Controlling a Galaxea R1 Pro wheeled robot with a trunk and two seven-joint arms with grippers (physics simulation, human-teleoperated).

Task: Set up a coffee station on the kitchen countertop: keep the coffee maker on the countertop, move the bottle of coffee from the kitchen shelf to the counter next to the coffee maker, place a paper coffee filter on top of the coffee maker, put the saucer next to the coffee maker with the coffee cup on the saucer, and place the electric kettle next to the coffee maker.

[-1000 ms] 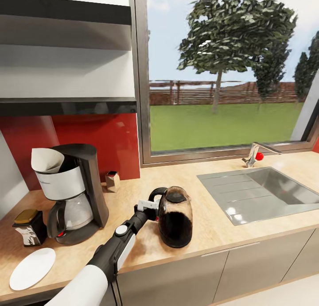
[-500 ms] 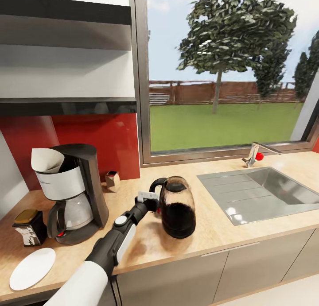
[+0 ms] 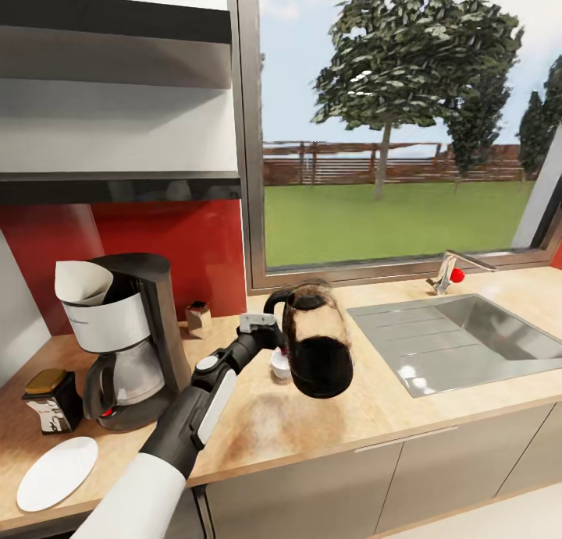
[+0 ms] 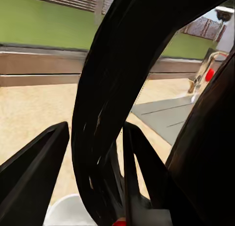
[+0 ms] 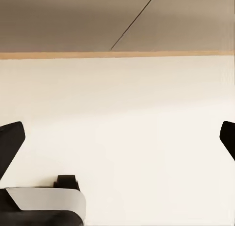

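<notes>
Writing is unreadable anywhere; left pincer [image 3: 269,338] grips electric kettle [image 3: 314,342] handle, right pincer [image 5: 117,138] gapes.

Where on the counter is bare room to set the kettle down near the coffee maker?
Bare wood lies between the coffee maker and sink, under the lifted kettle. Left of the maker is crowded: coffee bottle, saucer.
</notes>
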